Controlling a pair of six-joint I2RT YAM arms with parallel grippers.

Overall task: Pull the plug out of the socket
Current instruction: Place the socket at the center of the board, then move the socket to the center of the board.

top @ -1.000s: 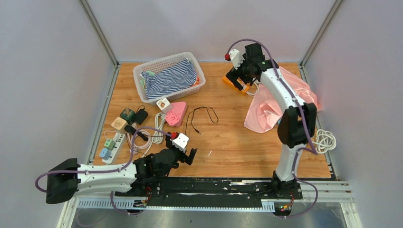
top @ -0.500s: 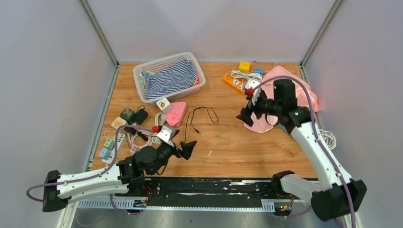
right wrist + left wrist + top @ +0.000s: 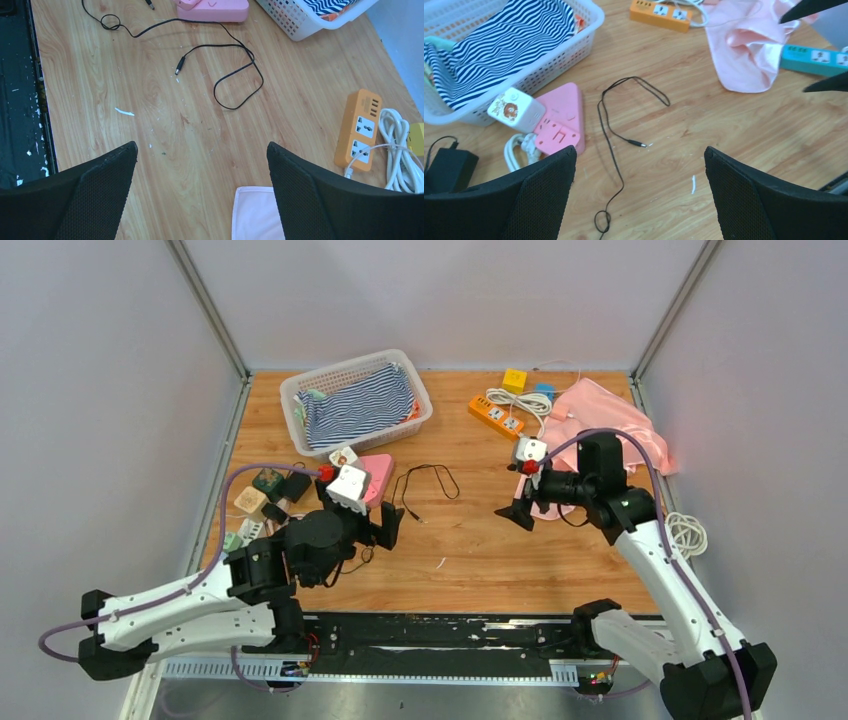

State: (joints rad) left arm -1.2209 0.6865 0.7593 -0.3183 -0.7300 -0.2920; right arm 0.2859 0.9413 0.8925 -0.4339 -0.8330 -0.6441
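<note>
An orange power strip (image 3: 497,416) lies at the back with a coiled white cord (image 3: 520,400) beside it; in the right wrist view (image 3: 361,127) a thin white lead meets its near end. A pink rectangular socket (image 3: 372,478) with a white cube plug (image 3: 344,457) lies left of centre, also in the left wrist view (image 3: 561,122). My left gripper (image 3: 385,530) is open and empty, high above the table. My right gripper (image 3: 515,505) is open and empty above bare wood (image 3: 201,145), well short of the orange strip.
A white basket (image 3: 300,390) holds striped cloth at the back left. A loose black cable (image 3: 420,485) lies mid-table. A pink cloth (image 3: 600,420) covers the back right, with a teal strip (image 3: 814,55) by it. A white strip (image 3: 240,535) with coloured plugs lies far left.
My right arm swung back from the orange strip to the table's middle. My left arm rose almost straight up. Both grippers stayed open.
</note>
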